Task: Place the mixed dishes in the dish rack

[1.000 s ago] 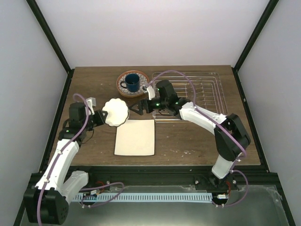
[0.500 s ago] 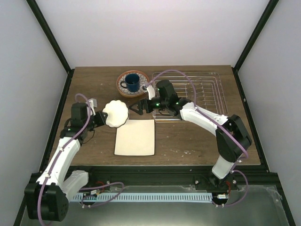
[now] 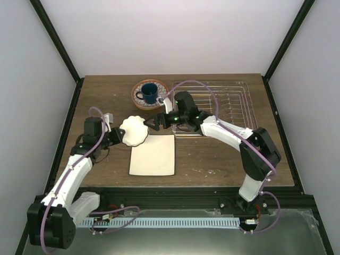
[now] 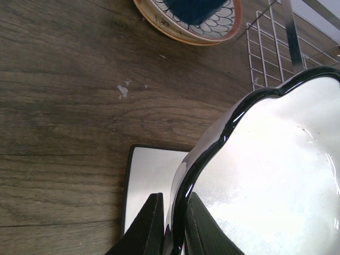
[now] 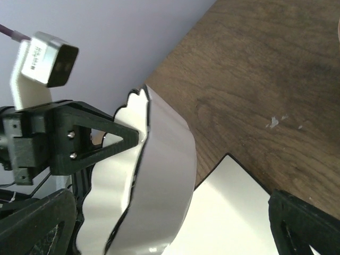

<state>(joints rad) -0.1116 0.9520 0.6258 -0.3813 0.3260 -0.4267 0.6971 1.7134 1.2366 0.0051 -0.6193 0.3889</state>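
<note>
Bowl point(image 3: 133, 131): carried right, toward centre frame.
Left gripper point(image 3: 119, 135): pinching its rim.
Right gripper point(image 3: 150, 124): spread, edging closer; handover looks likely.

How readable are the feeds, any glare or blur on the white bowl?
Top external: even soft light, no glare; wires of the dish rack look faint on the table. Left wrist: inside of the white bowl is washed out by bright reflection, its dark rim crisp. Right wrist: the bowl is close and soft, the right gripper's fingers dark blurs in the corners.
</note>
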